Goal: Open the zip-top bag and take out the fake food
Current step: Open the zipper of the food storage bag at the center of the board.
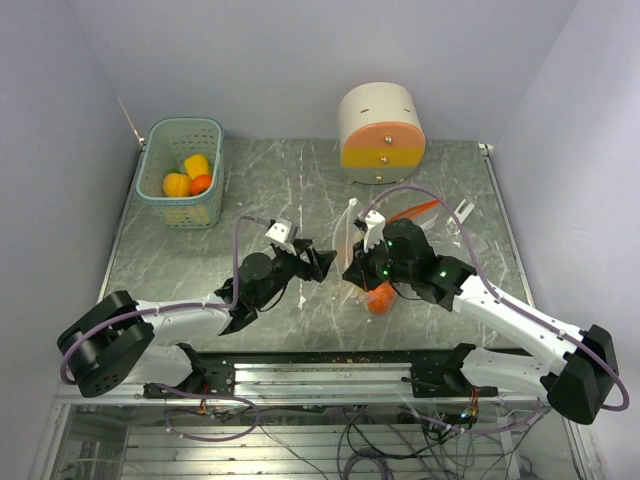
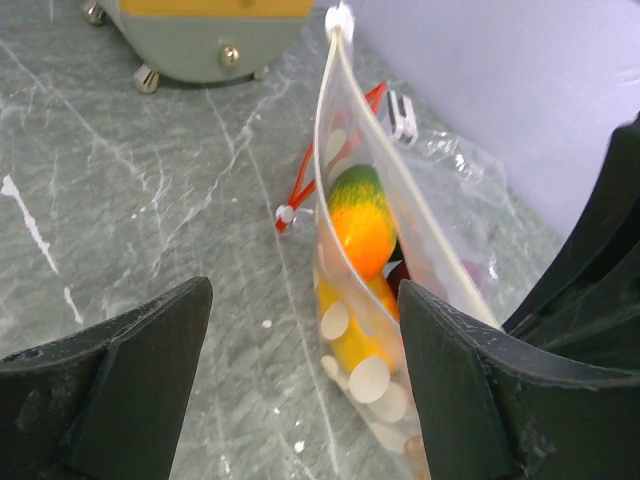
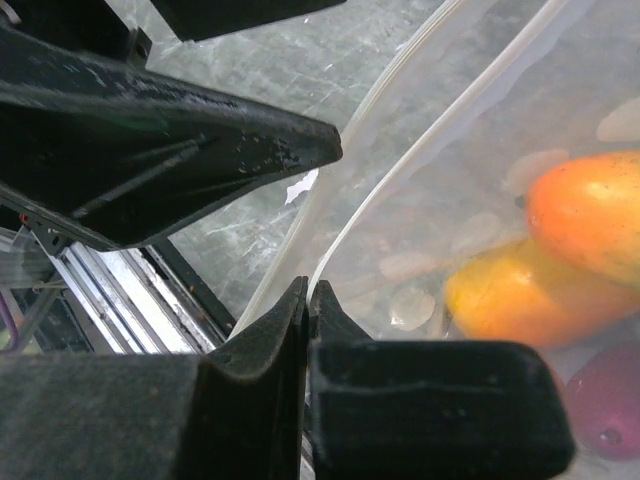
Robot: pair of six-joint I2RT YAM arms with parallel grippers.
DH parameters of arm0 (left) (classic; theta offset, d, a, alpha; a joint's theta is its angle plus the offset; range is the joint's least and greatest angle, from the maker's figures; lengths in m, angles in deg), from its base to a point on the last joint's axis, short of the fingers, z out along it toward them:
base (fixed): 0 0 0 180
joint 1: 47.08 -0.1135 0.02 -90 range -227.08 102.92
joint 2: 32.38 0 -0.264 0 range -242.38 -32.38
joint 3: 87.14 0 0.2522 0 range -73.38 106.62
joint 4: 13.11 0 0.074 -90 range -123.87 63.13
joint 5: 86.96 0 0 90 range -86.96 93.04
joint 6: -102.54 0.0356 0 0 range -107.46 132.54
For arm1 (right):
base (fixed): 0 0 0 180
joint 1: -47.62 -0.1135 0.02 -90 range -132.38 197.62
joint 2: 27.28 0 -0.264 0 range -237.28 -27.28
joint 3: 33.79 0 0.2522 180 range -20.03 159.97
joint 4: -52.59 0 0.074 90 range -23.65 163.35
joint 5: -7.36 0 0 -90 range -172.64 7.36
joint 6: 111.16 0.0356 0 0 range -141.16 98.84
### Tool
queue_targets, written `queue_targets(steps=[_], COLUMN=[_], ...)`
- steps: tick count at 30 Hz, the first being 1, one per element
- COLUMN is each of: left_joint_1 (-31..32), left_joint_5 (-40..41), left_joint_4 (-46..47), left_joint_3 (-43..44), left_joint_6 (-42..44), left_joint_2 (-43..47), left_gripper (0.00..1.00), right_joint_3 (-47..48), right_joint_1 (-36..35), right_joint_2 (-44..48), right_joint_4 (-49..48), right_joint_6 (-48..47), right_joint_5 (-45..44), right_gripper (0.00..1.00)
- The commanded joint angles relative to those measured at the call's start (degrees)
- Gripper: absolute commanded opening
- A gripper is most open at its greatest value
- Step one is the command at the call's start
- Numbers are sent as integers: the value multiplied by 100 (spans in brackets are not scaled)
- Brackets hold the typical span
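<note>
Left gripper (image 1: 322, 263) is held spread wide, just beside the zip-top bag (image 2: 340, 140). Bag is stood upright between both grippers; fake food (image 2: 362, 228) is contained inside. Bag rim is pinched by right gripper (image 3: 308, 292), jaws closed.

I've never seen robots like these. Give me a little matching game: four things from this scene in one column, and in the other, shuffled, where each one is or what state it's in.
Things:
1. green basket
2. round container
3. left gripper
4. right gripper

Places and states:
A. shut on the rim of the zip-top bag
B. at the far edge of the table, cream and orange
C. open, facing the bag
D. in the far left corner, holding yellow and orange fake food

Pairs: 1-D, 2-B, 3-C, 4-A
</note>
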Motion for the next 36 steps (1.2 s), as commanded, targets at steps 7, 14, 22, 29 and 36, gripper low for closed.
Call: queue_targets(steps=[7, 14, 22, 29, 36], left_joint_1=[24, 20, -2, -141, -146], left_joint_5=[67, 57, 426, 162, -125], left_joint_4=[389, 207, -164, -44, 88], left_joint_3=[414, 596, 909, 827, 726], left_joint_6=[-258, -332, -437, -726, -884], left_joint_2=[-170, -697, -1440, -1770, -2012], left_gripper=[88, 88, 87, 87, 85], right_joint_3=[-177, -147, -127, -211, -338], right_joint_1=[-38, -35, -36, -40, -36], right_joint_2=[-42, 183, 559, 1158, 1443], right_joint_4=[-304, -330, -139, -154, -320], right_joint_6=[21, 60, 125, 247, 322], right_joint_5=[161, 176, -130, -397, -552], right_gripper=[0, 0, 0, 0, 33])
